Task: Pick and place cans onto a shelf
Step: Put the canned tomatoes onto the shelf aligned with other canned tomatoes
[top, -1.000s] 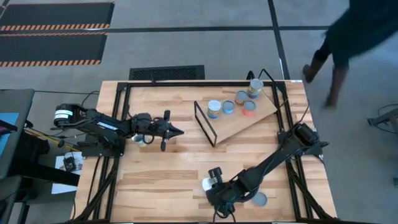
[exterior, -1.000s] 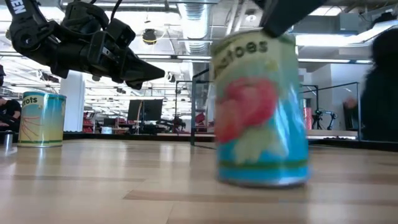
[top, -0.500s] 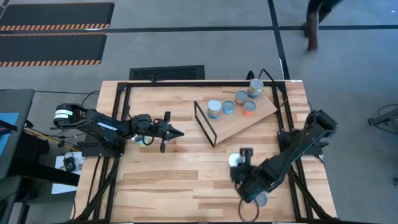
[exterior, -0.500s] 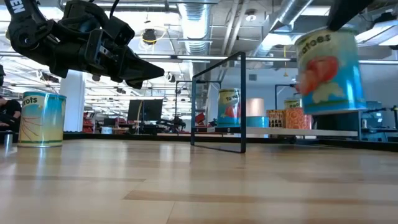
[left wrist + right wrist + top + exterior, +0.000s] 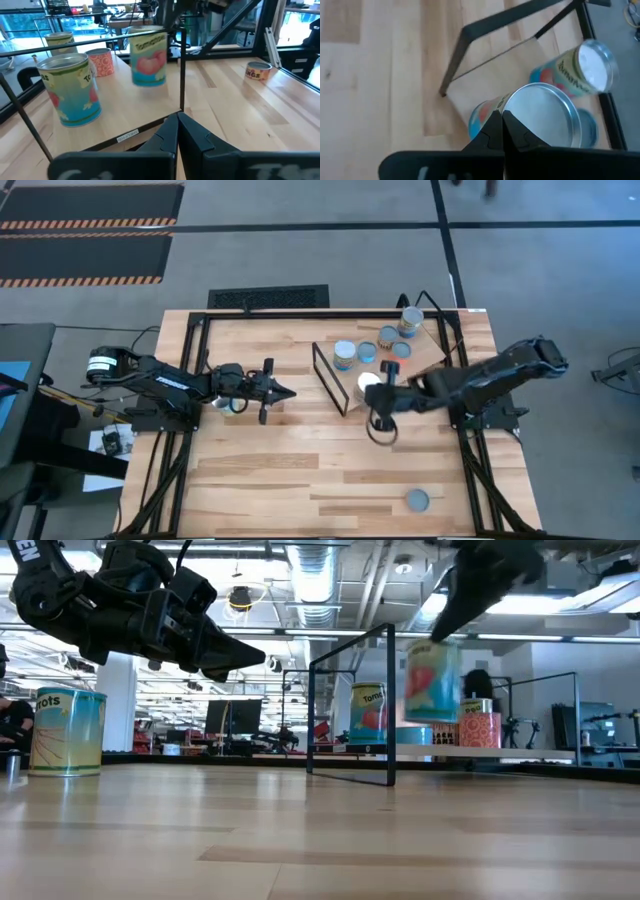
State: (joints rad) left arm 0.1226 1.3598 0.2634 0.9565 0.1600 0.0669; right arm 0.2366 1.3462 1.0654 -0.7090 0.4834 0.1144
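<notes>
Tomato can [image 5: 432, 680] held in the air over the near end of the shelf [image 5: 400, 375], just inside its black wire frame [image 5: 329, 377], pinched by the right gripper [image 5: 372, 387] at the shiny top rim. More cans [image 5: 345, 355] standing on the board beyond. One can [image 5: 417, 500] lying near the table's [image 5: 260, 470] front right edge. Left gripper [image 5: 285, 391], fingers pressed together and empty, hovering left of the shelf.

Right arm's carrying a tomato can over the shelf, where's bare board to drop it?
The right gripper holds the tomato can over the shelf near its wire frame end; that near half looks bare. The far end is crowded with five cans.
</notes>
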